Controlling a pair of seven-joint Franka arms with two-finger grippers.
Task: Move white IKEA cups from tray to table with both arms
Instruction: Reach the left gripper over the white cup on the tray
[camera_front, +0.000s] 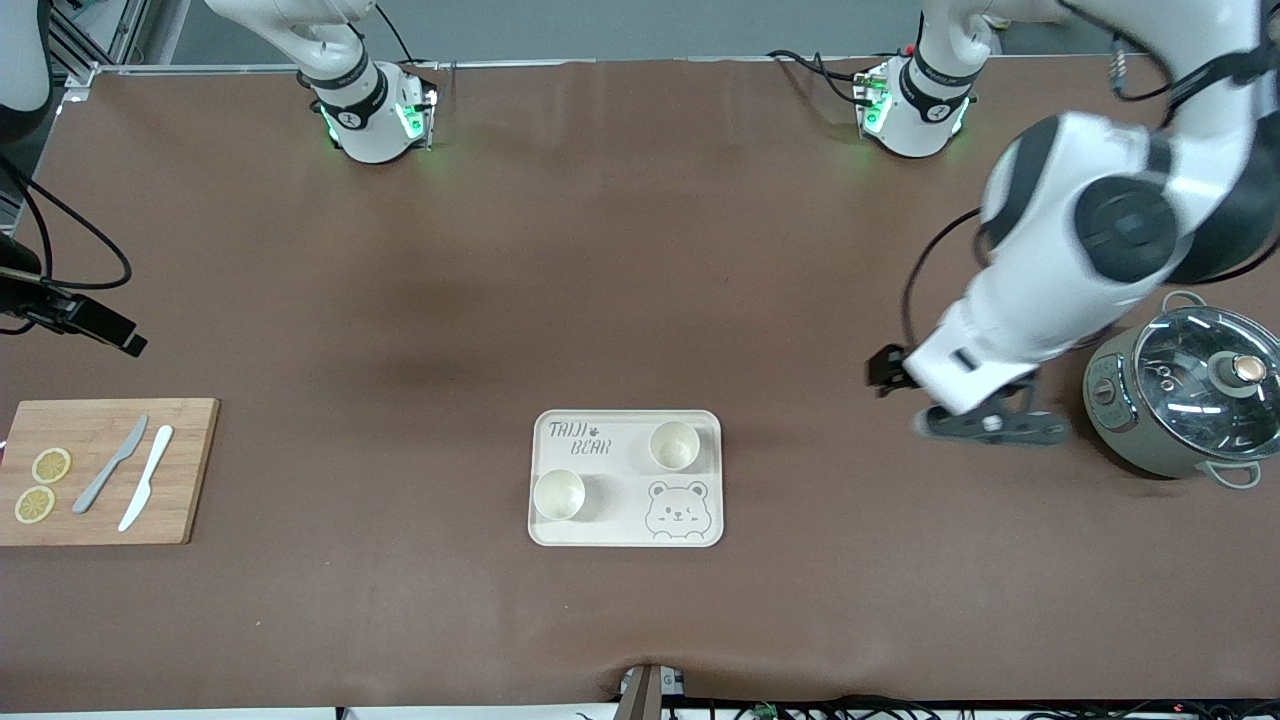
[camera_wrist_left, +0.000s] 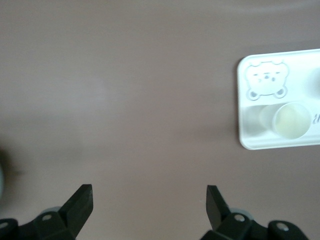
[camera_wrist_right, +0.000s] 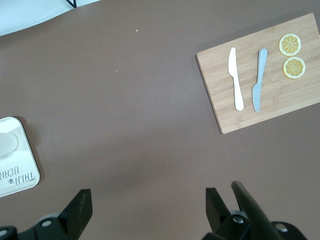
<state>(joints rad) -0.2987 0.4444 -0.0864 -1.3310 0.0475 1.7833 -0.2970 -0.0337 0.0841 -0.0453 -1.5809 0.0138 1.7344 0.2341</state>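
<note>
Two white IKEA cups stand upright on the cream bear tray at the table's middle. One cup is at the tray's corner toward the left arm's end, and the other cup is nearer the front camera, toward the right arm's end. My left gripper hangs open and empty over bare table between the tray and the pot. In the left wrist view the gripper is open, with the tray and one cup off to one side. My right gripper is open and empty over bare table, and the tray's edge shows.
A grey pot with a glass lid stands at the left arm's end, close to the left gripper. A wooden cutting board with two knives and two lemon slices lies at the right arm's end and also shows in the right wrist view.
</note>
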